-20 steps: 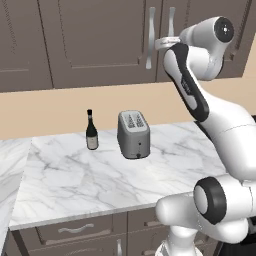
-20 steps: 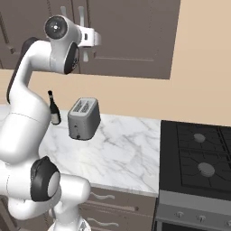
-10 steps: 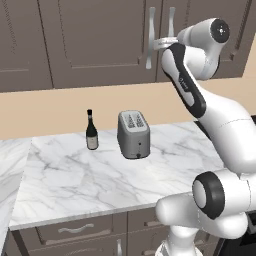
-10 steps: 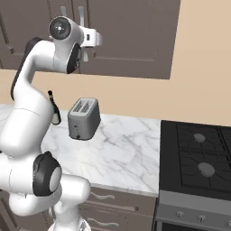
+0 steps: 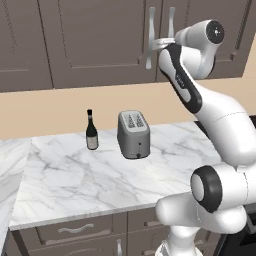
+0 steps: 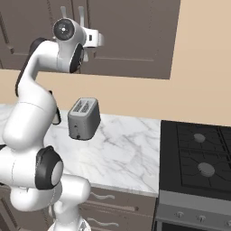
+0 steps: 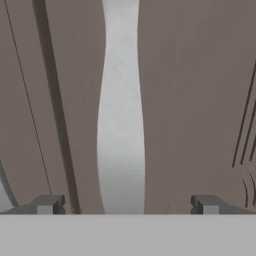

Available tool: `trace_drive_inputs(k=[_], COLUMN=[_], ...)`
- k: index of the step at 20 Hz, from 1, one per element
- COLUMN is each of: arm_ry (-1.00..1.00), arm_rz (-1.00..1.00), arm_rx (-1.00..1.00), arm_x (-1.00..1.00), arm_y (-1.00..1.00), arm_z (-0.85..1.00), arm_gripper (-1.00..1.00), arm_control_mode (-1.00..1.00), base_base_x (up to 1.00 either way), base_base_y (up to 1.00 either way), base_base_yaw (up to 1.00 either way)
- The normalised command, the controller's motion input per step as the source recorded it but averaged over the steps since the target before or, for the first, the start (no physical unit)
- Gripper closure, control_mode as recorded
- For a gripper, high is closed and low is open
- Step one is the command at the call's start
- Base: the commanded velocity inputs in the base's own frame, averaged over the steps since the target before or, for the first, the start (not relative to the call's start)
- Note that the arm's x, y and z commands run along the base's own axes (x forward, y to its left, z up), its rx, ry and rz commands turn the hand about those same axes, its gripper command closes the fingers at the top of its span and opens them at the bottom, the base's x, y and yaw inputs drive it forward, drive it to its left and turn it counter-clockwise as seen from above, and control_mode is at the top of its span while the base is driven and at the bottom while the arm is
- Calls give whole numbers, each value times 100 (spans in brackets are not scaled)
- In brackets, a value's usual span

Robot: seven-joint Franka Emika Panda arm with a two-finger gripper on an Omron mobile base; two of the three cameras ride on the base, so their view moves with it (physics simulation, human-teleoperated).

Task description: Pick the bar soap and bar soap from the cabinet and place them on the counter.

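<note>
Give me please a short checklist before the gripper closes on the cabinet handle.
1. Gripper open: ok.
2. Handle between the fingertips: ok, a little left of centre.
3. Fingertips reach past the handle: cannot tell.
4. Cabinet doors closed: ok, so the soaps stay hidden.
5. Free counter space for the soaps: ok, in front of the toaster and bottle.
</note>
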Motion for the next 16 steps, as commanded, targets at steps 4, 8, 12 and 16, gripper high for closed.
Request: trace_drive_inputs(k=[4,8,12,16], arm_ry=[0,0,0,0], arm_rz=[0,0,0,0], arm_rx=[0,0,0,0], arm_x=[22,24,20,1], arm_y=[-2,-5,-3,0], arm_z=[-7,-7,-6,0], arm_gripper=[-100,-100,-100,-100], arm_control_mode=[-100,-100,-100,-100], base_base_x=[0,0,0,0], base_base_y=[0,0,0,0], base_base_yaw=[0,0,0,0])
